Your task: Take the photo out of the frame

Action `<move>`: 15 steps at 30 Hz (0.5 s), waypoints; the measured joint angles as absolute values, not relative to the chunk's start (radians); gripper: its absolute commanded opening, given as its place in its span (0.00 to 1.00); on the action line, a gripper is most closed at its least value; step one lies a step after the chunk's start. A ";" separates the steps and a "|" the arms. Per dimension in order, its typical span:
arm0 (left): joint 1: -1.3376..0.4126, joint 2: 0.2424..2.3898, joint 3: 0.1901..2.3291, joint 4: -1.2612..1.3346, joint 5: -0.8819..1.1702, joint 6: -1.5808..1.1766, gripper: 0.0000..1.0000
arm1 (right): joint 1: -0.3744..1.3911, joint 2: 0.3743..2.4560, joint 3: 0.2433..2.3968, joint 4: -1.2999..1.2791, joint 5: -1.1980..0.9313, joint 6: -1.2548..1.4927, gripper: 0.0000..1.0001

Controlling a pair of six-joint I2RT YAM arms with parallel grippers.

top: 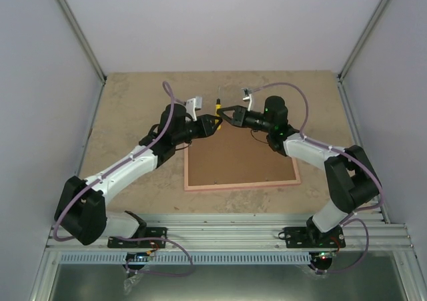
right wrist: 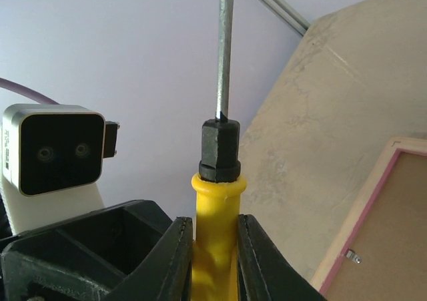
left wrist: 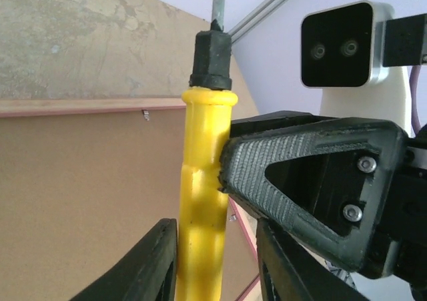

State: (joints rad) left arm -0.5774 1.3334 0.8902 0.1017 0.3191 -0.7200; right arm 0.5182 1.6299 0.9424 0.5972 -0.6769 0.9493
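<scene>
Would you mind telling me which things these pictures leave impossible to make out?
The photo: no view shows it; the frame lies with its brown back up.
Screwdriver tip: cut off by the top edge in both wrist views, too small in the top view.
Frame's far edge: top view, partly covered by the left gripper and right gripper.
</scene>
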 measured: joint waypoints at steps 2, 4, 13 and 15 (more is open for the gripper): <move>-0.578 1.331 0.886 0.109 0.324 -0.720 0.44 | 0.514 1.630 0.943 0.590 -0.681 0.944 0.01; -0.578 1.328 0.883 0.113 0.333 -0.723 0.47 | 0.512 1.630 0.943 0.582 -0.685 0.938 0.00; -0.467 1.315 0.865 0.163 0.432 -0.776 0.64 | 0.500 1.645 0.948 0.515 -0.722 0.881 0.01; -0.435 1.316 0.865 0.179 0.462 -0.798 0.65 | 0.500 1.650 0.949 0.494 -0.730 0.864 0.01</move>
State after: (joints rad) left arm -0.4347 1.3163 0.8646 0.1787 0.4618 -0.7979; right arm 0.4995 1.6501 0.9493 0.4942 -0.7303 0.8639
